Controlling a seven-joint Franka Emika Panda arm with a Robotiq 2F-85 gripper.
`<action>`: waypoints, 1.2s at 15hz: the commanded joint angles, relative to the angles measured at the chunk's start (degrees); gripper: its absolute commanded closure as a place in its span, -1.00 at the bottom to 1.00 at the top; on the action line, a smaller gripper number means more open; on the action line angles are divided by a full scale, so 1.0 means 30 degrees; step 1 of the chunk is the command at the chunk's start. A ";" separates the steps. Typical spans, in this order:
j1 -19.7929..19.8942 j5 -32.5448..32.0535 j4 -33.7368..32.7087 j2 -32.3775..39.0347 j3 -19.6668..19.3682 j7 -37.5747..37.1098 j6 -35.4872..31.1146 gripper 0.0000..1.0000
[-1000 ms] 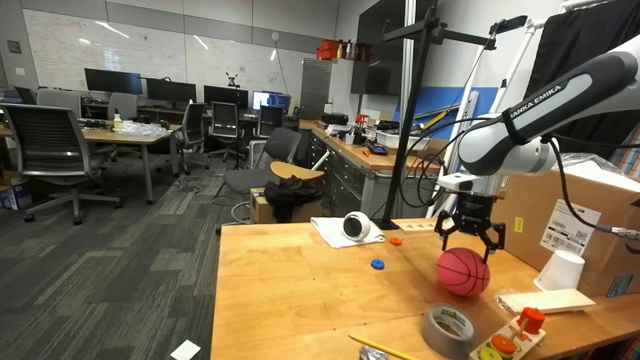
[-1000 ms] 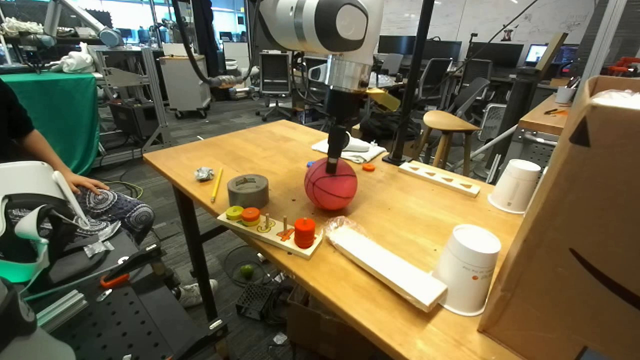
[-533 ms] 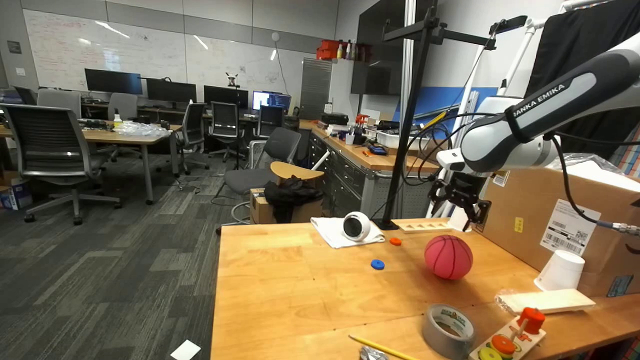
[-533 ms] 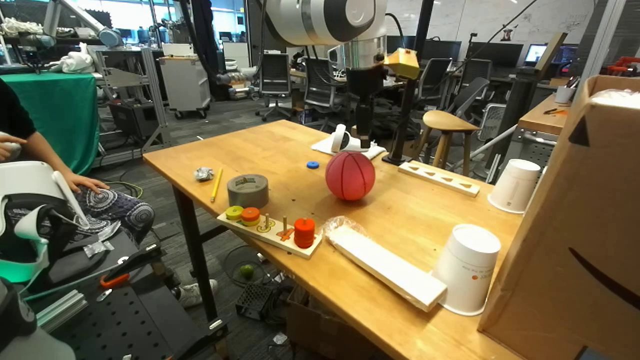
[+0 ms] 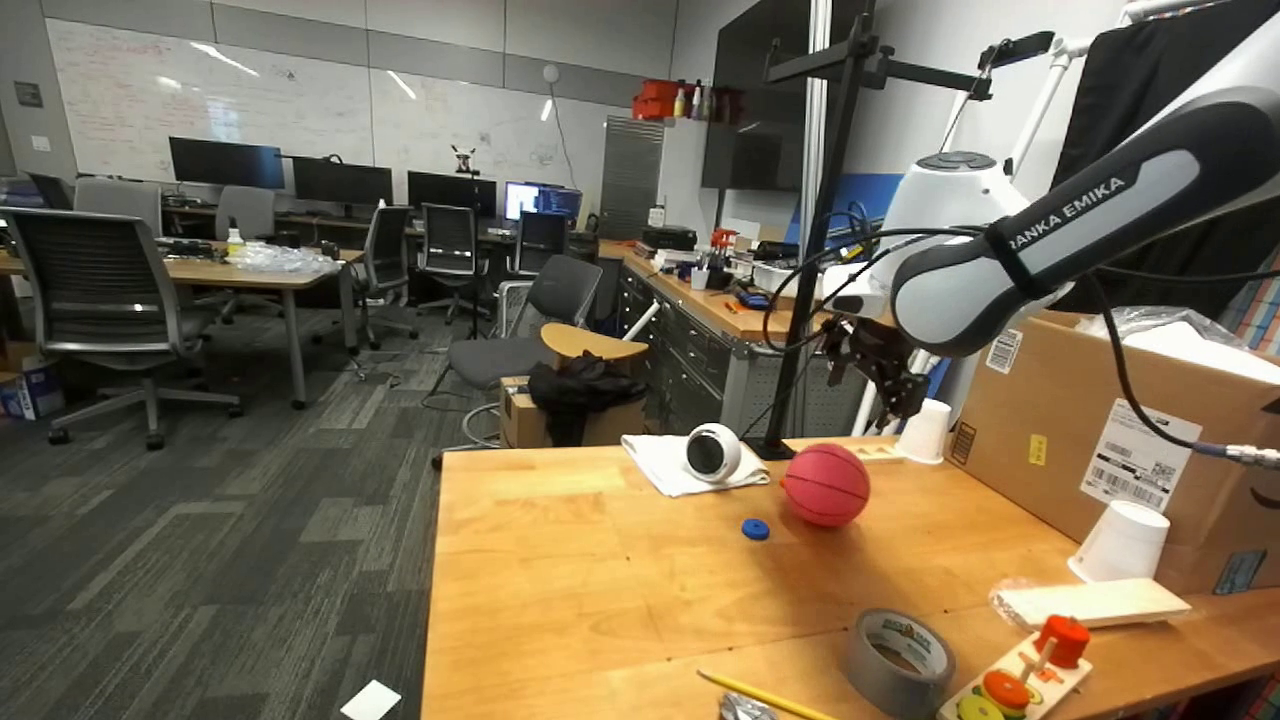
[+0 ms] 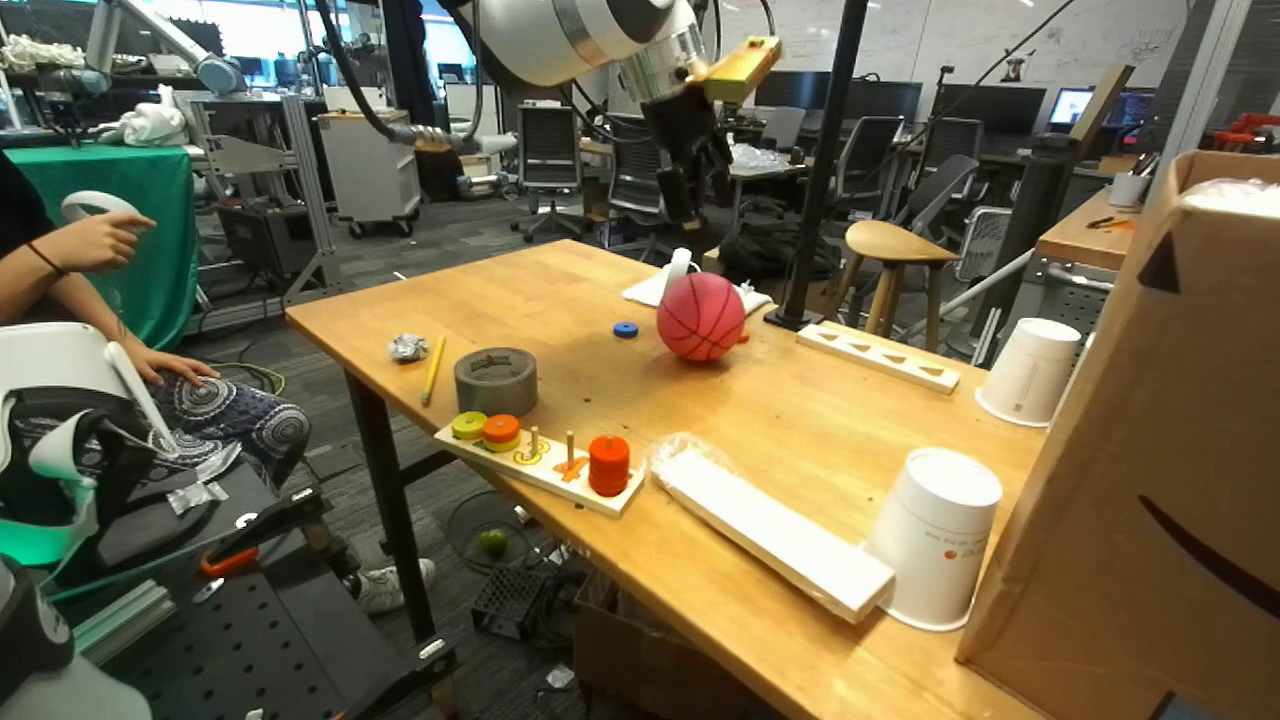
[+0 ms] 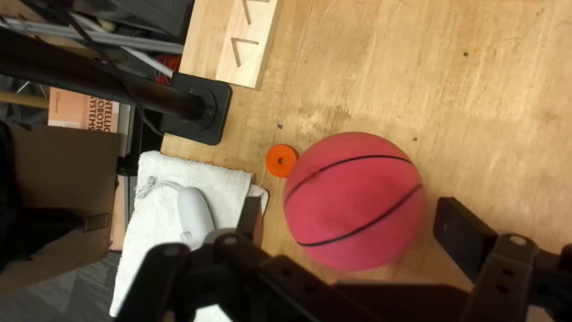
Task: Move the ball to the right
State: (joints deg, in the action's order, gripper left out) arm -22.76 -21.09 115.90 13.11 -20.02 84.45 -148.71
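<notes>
1. Partly cut off by the bottom edge of an exterior view are the pencil (image 5: 760,694), the crumpled foil (image 5: 745,708) and the wooden peg board (image 5: 1062,678); the robot arm (image 5: 1080,215) is cropped in both exterior views.
2. The orange disc (image 7: 275,165) is plain in the wrist view, yet mostly covered by the ball (image 7: 353,201) in both exterior views. Whether the two touch, I can't honestly say: their outlines meet from above, but the ball's curve bulges over the spot.
3. Along the bottom of the wrist view the dark links of the gripper (image 7: 348,211) go soft and blurry, and they block part of the white towel (image 7: 152,223) and of the white device (image 7: 195,214) lying on it.
4. The ball is pinkish red and matte, with thin dark seams like a basketball's; in the wrist view two of them sweep across it as long curves.
5. It sits on the wooden table (image 5: 560,580), right beside the orange disc, near the blue disc (image 5: 755,529) and the towel, and well apart from the grey tape roll (image 6: 497,390).
6. The gripper hangs tilted above the ball's height and apart from it in both exterior views, its fingers (image 7: 462,235) spread wide. From the wrist the ball shows framed between them, though it lies farther down, on the table.
</notes>
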 commanded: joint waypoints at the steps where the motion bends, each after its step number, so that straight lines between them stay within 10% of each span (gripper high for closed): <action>1: -0.3043 -0.1477 -0.0580 -0.0709 -0.0022 -0.4756 0.4359 -1.00; 2: -0.0587 -0.1855 -0.0949 -0.0724 0.3430 -0.5770 0.5852 -1.00; 7: 0.1407 0.1629 -0.1756 0.0413 0.8034 -0.6013 0.8353 -1.00; 18: 0.4857 0.4760 -0.2426 0.3220 1.0021 -0.6351 0.1978 -1.00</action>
State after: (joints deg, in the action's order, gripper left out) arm -10.86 -9.26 111.31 19.86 8.54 66.02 -137.18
